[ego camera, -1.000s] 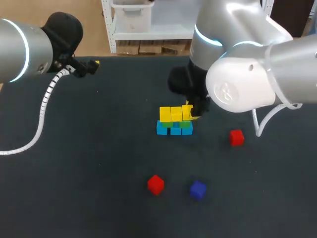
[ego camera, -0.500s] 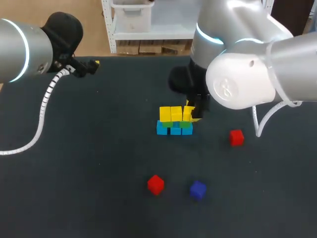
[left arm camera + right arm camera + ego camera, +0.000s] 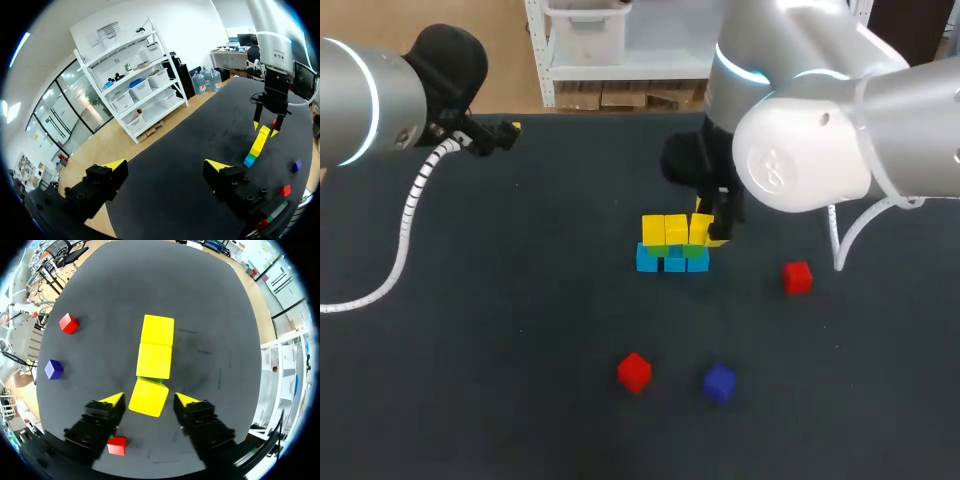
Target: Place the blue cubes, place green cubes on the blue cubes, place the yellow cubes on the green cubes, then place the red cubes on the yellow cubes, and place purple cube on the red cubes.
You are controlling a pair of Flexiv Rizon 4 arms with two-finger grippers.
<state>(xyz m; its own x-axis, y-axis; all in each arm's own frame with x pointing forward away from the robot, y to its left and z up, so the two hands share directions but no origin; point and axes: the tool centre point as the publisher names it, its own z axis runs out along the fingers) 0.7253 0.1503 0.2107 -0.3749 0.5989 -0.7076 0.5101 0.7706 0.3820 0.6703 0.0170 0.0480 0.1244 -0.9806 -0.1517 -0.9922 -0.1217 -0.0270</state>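
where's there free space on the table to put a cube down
Bare: the black table left of the blue-green-yellow cube stack, up to the left gripper. Also the strip between the stack and the front red cube and purple cube. Crowded: around the right gripper at the stack's right end.

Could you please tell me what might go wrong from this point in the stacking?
1. The end yellow cube sits twisted against the other two yellow cubes, with a green cube peeking out beside it. It may be off-centre and give a red cube a poor base.
2. The open right gripper straddles that cube. Any sideways drift while leaving could clip it and knock it off.
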